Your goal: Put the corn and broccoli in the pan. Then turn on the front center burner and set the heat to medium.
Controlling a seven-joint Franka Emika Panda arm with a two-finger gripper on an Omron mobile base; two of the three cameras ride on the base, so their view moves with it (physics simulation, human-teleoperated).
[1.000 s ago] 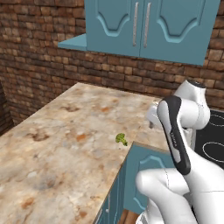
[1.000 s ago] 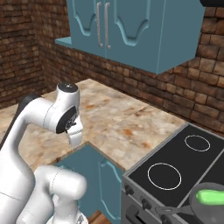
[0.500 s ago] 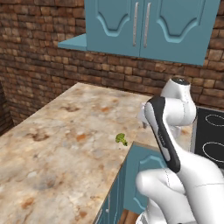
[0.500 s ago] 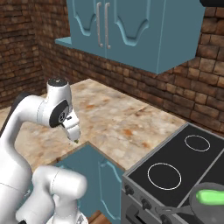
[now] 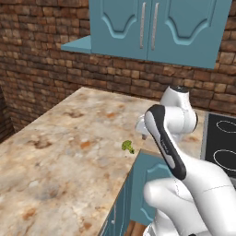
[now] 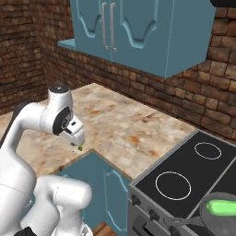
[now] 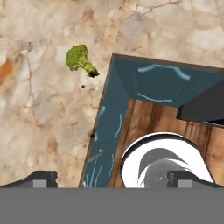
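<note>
Marble counter (image 5: pixel 60 152), brick wall behind. The corn (image 6: pixel 222 207) lies in the pan (image 6: pixel 206 213), near right. The broccoli (image 7: pixel 79 59) sits at the counter's inner corner. Your gripper (image 7: pixel 112 178) hovers above, spread, empty. Next: centre over the floret, descend, grasp.

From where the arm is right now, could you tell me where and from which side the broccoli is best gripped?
Grip the broccoli across its bumpy crown, coming straight down from above. It lies on its side on the counter near the inner corner, short stem pointing toward the edge, so the stem is too small and low to pinch. The gripper looks open, with nothing between its fingertips.
</note>
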